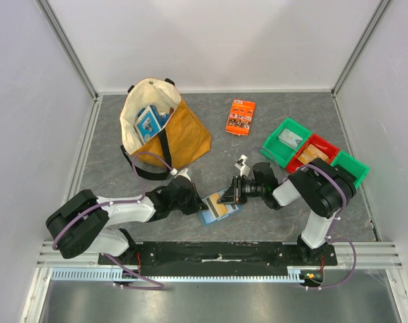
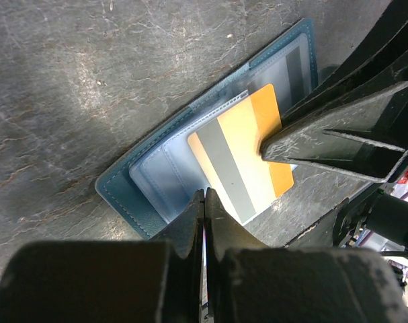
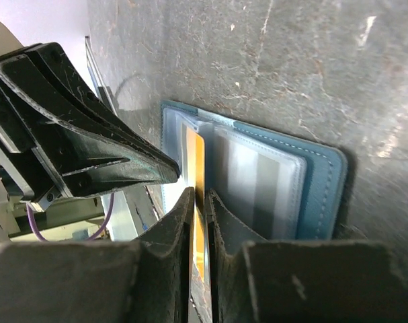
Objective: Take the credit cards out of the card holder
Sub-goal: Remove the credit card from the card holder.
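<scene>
Left gripper sits nearest the lens in its wrist view. Its fingers are clenched tight together, tips planted on the edge of the card holder. Whether a thin pocket flap is nipped between them cannot be told. The card holder lies open and flat on the table, close to the near edge, about mid-width, between both arms. The right gripper is clamped on the tan-orange card, one finger on each face. The card is mostly exposed, and whether one end sits inside a clear pocket is hard to tell. A grey band shows behind the other pocket (maybe the dark card, not certain).

Handling, judged: the card is light, thin, stiff, slick plastic. A pinch on the exposed end looks like the right hold. The pull should run along the pocket's line, not upward, or the card may bend or slip. The holder is soft and light and would likely drag along unless pinned, which the left tips seem to be doing.

Room: there is open grey surface toward the right edge and toward the far edge. The tote bag sits toward the far-left corner. The orange packet is near the far edge and the green and red bins are by the right edge. All are well apart from the holder. The near edge is close, so there is little room that way.
</scene>
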`<control>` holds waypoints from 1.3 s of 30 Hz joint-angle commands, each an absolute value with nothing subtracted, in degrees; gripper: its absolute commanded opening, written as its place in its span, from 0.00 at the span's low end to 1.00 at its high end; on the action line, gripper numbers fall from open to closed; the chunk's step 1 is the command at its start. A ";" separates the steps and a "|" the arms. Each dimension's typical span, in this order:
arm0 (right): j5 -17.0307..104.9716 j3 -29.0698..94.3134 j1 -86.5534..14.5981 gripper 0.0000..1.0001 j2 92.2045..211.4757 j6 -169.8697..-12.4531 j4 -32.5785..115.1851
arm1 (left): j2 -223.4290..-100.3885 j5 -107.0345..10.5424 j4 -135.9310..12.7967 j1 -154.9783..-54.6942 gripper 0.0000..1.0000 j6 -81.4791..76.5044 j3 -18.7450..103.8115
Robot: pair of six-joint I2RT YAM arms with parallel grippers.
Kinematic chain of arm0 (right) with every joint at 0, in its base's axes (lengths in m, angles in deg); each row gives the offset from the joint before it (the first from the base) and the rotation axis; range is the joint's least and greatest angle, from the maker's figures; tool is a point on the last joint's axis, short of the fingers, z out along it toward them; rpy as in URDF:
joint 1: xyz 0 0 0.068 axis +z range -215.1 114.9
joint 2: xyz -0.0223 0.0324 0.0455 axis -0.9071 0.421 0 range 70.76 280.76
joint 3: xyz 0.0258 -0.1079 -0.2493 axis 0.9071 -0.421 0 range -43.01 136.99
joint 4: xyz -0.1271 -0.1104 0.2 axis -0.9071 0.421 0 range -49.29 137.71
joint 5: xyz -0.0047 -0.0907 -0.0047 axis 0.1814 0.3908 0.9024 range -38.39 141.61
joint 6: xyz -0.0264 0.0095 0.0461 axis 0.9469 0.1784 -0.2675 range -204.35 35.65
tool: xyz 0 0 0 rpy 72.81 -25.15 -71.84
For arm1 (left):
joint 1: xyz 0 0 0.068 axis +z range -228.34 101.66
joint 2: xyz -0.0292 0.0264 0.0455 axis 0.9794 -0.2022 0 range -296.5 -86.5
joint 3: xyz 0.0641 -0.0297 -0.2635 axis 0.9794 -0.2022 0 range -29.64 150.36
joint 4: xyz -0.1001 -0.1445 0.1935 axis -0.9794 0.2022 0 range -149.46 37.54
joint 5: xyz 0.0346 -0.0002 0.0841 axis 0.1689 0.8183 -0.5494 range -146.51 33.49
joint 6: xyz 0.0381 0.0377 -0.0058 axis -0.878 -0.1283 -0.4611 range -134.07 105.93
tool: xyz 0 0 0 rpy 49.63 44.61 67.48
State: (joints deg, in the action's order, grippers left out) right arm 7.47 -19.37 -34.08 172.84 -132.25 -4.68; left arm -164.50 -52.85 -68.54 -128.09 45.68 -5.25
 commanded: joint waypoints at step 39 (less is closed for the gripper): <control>14.25 -19.19 -35.40 0.00 164.63 -123.11 9.77 | -169.11 -48.25 -69.83 -129.58 0.23 39.72 4.47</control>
State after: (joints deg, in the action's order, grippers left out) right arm 11.36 -18.26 -35.52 164.47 -123.79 10.34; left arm -165.50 -49.79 -69.48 -129.36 42.16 2.75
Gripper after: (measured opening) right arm 0.007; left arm 0.292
